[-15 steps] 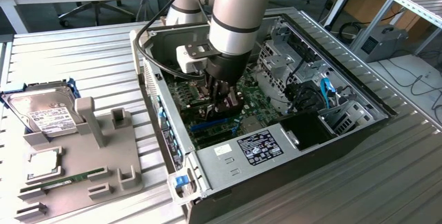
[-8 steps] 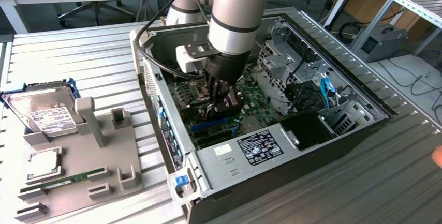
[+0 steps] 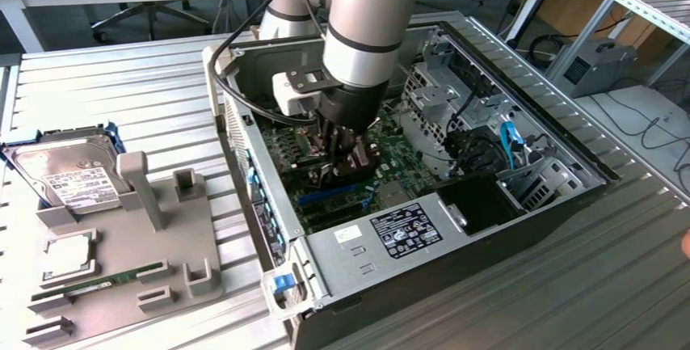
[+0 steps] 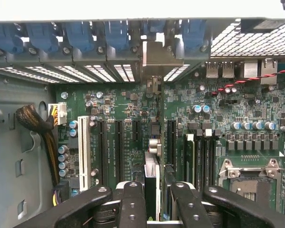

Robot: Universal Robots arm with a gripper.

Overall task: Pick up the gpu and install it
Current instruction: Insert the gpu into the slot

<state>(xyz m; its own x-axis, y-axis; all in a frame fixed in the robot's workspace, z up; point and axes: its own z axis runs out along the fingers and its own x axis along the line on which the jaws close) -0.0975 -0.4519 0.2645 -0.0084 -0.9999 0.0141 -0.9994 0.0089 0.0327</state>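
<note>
Inside the open computer case [image 3: 356,245] on the slatted counter [image 3: 129,99], gripper [image 4: 152,199] clenched on the gpu [image 4: 152,142], seemingly edge-on over motherboard slots [image 4: 118,142], grey parts holder [image 3: 119,261] with hard drive [image 3: 70,176] near counter's edge.

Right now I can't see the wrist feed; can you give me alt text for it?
The gripper holds the gpu edge-on over the green motherboard, its silver bracket reaching to the row of slot openings with blue clips on the case wall. Black expansion slots and one white slot lie beside the card, and an empty processor socket sits farther along.
</note>
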